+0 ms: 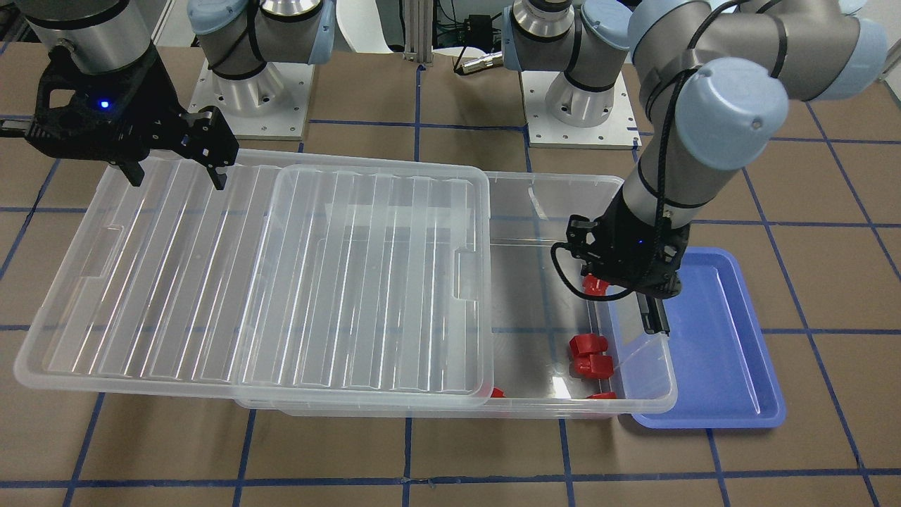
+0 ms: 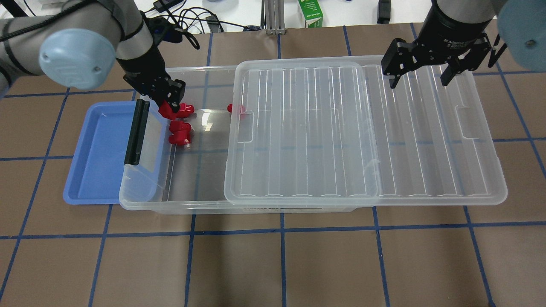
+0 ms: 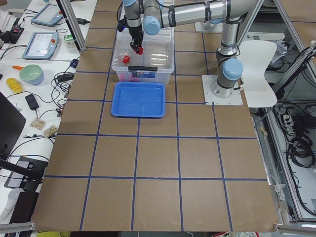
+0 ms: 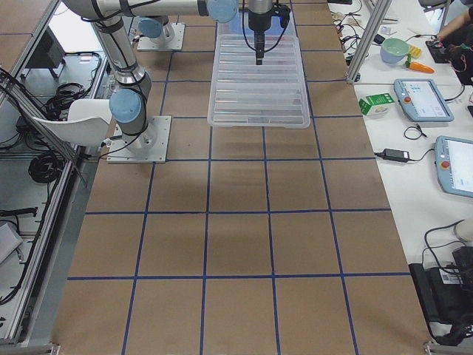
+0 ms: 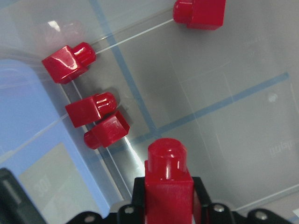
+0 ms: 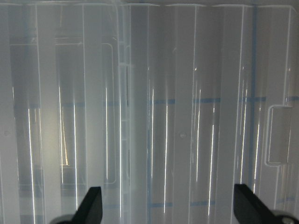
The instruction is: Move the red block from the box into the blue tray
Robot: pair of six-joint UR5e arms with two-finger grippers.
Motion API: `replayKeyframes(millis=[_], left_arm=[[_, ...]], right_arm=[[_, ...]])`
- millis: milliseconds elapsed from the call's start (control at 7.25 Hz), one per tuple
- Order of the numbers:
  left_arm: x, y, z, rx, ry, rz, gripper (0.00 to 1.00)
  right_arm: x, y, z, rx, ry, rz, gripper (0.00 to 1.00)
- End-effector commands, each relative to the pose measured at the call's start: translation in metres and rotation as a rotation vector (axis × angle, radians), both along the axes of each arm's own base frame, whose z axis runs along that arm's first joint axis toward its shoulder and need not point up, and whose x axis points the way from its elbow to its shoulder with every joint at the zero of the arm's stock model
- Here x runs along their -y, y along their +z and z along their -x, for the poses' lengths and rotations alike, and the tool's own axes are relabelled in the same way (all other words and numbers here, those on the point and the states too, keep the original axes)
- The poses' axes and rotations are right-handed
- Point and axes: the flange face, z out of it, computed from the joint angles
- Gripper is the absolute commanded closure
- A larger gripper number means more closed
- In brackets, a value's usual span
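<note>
My left gripper (image 2: 169, 106) is shut on a red block (image 5: 168, 179) and holds it over the open end of the clear box (image 2: 192, 205), near the black latch bar (image 2: 136, 132). The held block also shows in the front view (image 1: 595, 284). Several loose red blocks (image 2: 180, 133) lie on the box floor below, and one (image 2: 236, 108) lies at the lid's edge. The blue tray (image 2: 96, 153) lies beside the box's open end, partly under its rim. My right gripper (image 2: 419, 80) is open and empty above the far end of the clear lid (image 2: 341, 128).
The ribbed lid is slid sideways, covers most of the box and overhangs its end toward my right arm. A green carton (image 2: 310, 13) and cables lie past the table's far edge. Brown table with a blue tape grid (image 2: 281, 256) lies in front.
</note>
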Motion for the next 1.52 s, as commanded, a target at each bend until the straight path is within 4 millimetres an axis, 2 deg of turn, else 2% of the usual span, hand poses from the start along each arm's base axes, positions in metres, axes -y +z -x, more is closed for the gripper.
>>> replayKeyframes(millis=[0, 138, 276, 414, 552, 690, 966, 1103, 1241, 1379], left_arm=[[0.005, 0.028, -0.113, 0.007, 0.223, 0.027, 1.00], [0.002, 0.020, -0.176, 0.003, 0.320, 0.013, 1.00], [-0.001, 0.001, -0.222, -0.006, 0.392, -0.022, 1.00], [0.000, -0.029, -0.241, -0.020, 0.379, -0.058, 1.00], [0.008, -0.059, -0.247, -0.017, 0.368, -0.046, 1.00], [0.010, -0.095, -0.248, -0.025, 0.380, -0.080, 1.00], [0.013, -0.143, -0.248, -0.045, 0.401, -0.125, 1.00], [0.019, -0.156, -0.250, -0.042, 0.397, -0.108, 1.00], [0.023, -0.173, -0.250, -0.048, 0.391, -0.126, 1.00], [0.028, -0.185, -0.252, -0.047, 0.388, -0.118, 1.00]], right_arm=[[0.001, 0.001, 0.001, -0.002, 0.008, 0.003, 0.00], [0.001, 0.001, 0.001, -0.003, 0.008, 0.005, 0.00], [0.001, 0.001, 0.001, -0.003, 0.010, 0.005, 0.00], [0.001, 0.002, 0.002, -0.001, 0.010, 0.006, 0.00], [0.003, 0.000, 0.010, -0.003, 0.030, 0.002, 0.00], [0.006, -0.002, 0.031, -0.026, 0.111, -0.009, 0.00], [0.010, 0.007, 0.132, -0.024, 0.116, -0.004, 0.00], [0.008, 0.001, 0.183, -0.030, 0.157, -0.020, 0.00], [0.001, -0.009, 0.232, -0.018, 0.141, -0.042, 0.00], [0.003, -0.032, 0.261, 0.001, 0.119, -0.072, 0.00]])
